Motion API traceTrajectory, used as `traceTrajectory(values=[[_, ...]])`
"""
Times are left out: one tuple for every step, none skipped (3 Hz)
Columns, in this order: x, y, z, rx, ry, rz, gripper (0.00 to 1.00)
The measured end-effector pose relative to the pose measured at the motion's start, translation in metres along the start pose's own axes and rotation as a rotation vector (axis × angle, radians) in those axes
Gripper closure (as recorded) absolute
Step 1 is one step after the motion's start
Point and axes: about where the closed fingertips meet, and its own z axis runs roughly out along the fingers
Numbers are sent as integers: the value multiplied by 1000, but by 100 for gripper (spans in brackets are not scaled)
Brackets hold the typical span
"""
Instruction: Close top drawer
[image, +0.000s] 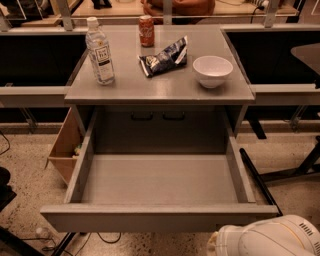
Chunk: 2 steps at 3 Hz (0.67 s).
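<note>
Speckled terrazzo floor (30, 165) surrounds a grey bench (160, 90) in a workshop-like room, with dark recesses on either side of it. The top drawer (160, 217) is pulled fully out of the bench toward the camera. It is a wide, deep grey box, its plain flat front panel has no handle, and its inside is bare.

Above and behind the drawer, on the bench top, stand four things. A clear plastic water bottle (100, 52) stands upright over the drawer's left side. A red soda can (146, 31) stands upright farther back, near the middle. A crumpled dark chip bag (165, 56) lies flat over the middle. A white bowl (212, 70) sits upright over the right side.

Behind the drawer, the shadowed rear panel shows two small dark handles (142, 116) side by side. Left of the drawer, an open cardboard box (65, 147) rests on the floor beside the drawer's side wall. Right of the drawer, a black bar (255, 175) slants along the floor.

Just below the drawer's front right corner, a white rounded section of the robot arm (270, 239) enters the view, apart from the front panel. I cannot tell whether the end effector is apart or together.
</note>
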Motion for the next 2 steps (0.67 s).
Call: traceTrajectory(values=[[-15, -14, 7, 52, -35, -31, 100], [-28, -26, 10, 97, -60, -46, 100]])
